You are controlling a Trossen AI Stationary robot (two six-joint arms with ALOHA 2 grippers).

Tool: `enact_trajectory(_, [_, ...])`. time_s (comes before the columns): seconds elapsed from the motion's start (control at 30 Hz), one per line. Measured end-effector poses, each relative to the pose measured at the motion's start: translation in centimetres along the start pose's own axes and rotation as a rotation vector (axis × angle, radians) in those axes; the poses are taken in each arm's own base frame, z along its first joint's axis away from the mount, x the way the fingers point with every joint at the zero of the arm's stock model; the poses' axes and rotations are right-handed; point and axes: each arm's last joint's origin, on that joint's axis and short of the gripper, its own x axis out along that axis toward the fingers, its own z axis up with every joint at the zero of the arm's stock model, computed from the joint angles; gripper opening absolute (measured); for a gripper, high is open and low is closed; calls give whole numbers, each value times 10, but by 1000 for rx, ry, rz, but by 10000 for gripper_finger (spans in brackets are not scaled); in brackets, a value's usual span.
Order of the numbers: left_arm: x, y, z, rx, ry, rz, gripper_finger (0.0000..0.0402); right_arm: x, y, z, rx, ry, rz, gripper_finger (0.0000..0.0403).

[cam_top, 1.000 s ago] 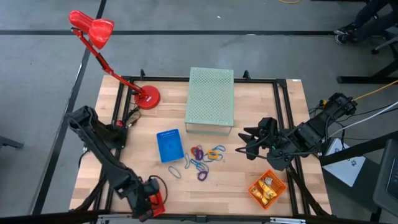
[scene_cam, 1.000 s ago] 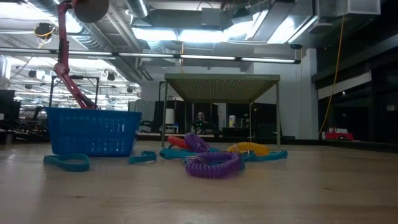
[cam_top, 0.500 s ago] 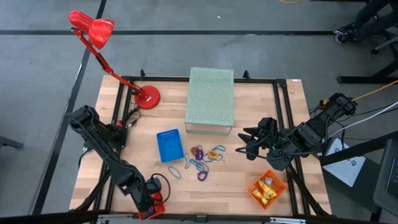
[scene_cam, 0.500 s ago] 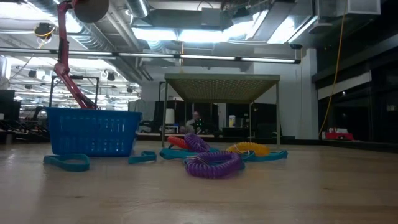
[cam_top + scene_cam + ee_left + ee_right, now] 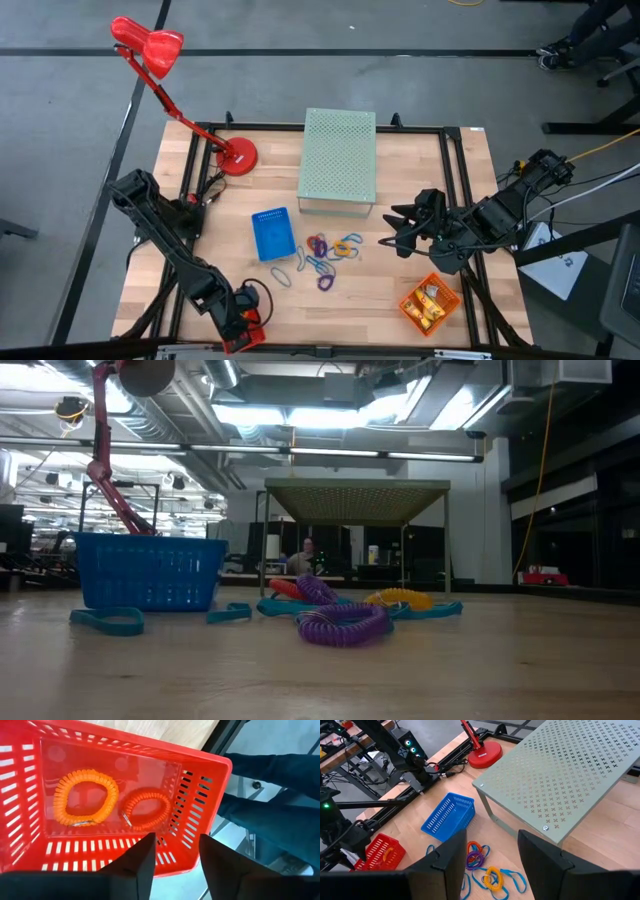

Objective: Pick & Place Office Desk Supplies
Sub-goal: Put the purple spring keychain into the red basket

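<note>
Left wrist view: your left end effector [image 5: 175,857] hangs over the red basket [image 5: 200,780], fingers parted, gripping nothing. Two orange coil loops [image 5: 86,802] lie inside it. Your right end effector [image 5: 392,232] waits open, far from that basket.

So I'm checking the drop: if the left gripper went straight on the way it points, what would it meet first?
Probably the red basket floor, beside the two coiled loops, orange and red. The open left gripper hangs right over it.

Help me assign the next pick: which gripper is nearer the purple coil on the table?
Right. The right gripper hangs just beside the loop pile holding the purple coil; the left gripper is open over the red basket at the table's near-left corner.
</note>
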Motion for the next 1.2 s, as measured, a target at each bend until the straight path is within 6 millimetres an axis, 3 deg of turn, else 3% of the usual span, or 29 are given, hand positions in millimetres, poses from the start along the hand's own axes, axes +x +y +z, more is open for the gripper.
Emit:
enact_trajectory(0.13, [-13,-2,-1,-32,-17,-37,156,0,0,0,0,0,0,178])
enact_trajectory(0.23, [-35,-6,-1,-47,-128,-82,155,0,0,0,0,0,0,178])
enact_trajectory(0.53, [-151,-2,23,-30,-734,-275,148,1,2,2,25,-23,12,178])
enact_trajectory(0.7, [-193,11,39,53,-905,-267,147,0,9,6,90,-83,51,178])
enact_trajectory(0.93, [-205,22,61,133,-923,-201,147,5,15,-1,150,11,81,178])
enact_trajectory(1.03, [-201,21,73,169,-892,-192,147,4,23,1,170,-50,118,179])
enact_trajectory(1.2, [-188,14,97,239,-865,-193,147,-21,56,24,-152,-222,434,179])
